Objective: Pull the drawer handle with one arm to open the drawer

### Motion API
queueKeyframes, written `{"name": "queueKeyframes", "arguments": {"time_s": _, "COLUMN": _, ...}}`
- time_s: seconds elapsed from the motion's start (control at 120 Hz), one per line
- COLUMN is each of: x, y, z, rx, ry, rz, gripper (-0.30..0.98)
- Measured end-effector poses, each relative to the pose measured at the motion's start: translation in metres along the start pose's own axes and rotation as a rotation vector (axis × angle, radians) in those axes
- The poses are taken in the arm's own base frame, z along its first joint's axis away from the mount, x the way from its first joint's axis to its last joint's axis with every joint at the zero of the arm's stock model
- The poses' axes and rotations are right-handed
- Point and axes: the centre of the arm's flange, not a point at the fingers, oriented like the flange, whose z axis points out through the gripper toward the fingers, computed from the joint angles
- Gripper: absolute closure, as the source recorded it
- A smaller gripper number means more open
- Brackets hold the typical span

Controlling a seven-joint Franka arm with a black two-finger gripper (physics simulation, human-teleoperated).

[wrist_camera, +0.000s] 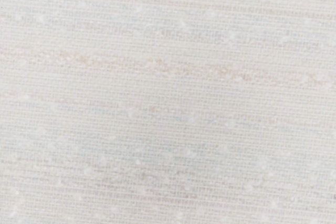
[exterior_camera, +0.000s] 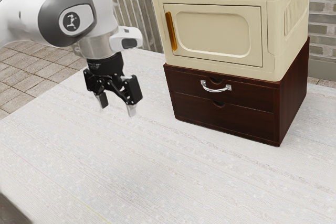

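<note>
My gripper (exterior_camera: 117, 108) hangs above the table with its fingers spread apart and nothing between them, pointing down. To its right in the exterior view stands a dark brown wooden drawer unit (exterior_camera: 226, 119) with two drawers. A curved silver handle (exterior_camera: 216, 87) is fixed to the upper drawer (exterior_camera: 191, 83). Both drawers sit flush with the unit's front. A wide gap separates my gripper from the handle.
A cream cabinet (exterior_camera: 218, 32) with an amber handle (exterior_camera: 171, 31) rests on top of the drawer unit, its door shut. Pale woven-looking tabletop (exterior_camera: 157, 182) extends below and in front of the unit; the same surface (wrist_camera: 168, 98) lies beneath my hand.
</note>
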Motion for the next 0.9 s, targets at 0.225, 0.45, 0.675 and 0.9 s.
{"name": "queueKeyframes", "arguments": {"time_s": 0.225, "x": 0.003, "y": -0.022, "z": -0.002, "rx": -0.005, "ry": 0.029, "rz": -0.044, "gripper": 0.0}}
{"name": "queueKeyframes", "arguments": {"time_s": 0.45, "x": -0.013, "y": -0.046, "z": -0.075, "rx": -0.031, "ry": 0.175, "rz": -0.092, "gripper": 0.0}}
{"name": "queueKeyframes", "arguments": {"time_s": 0.675, "x": -0.017, "y": -0.055, "z": -0.085, "rx": -0.074, "ry": 0.182, "rz": -0.293, "gripper": 0.0}}
{"name": "queueKeyframes", "arguments": {"time_s": 0.9, "x": -0.012, "y": -0.025, "z": -0.081, "rx": -0.124, "ry": 0.15, "rz": -0.637, "gripper": 0.0}}
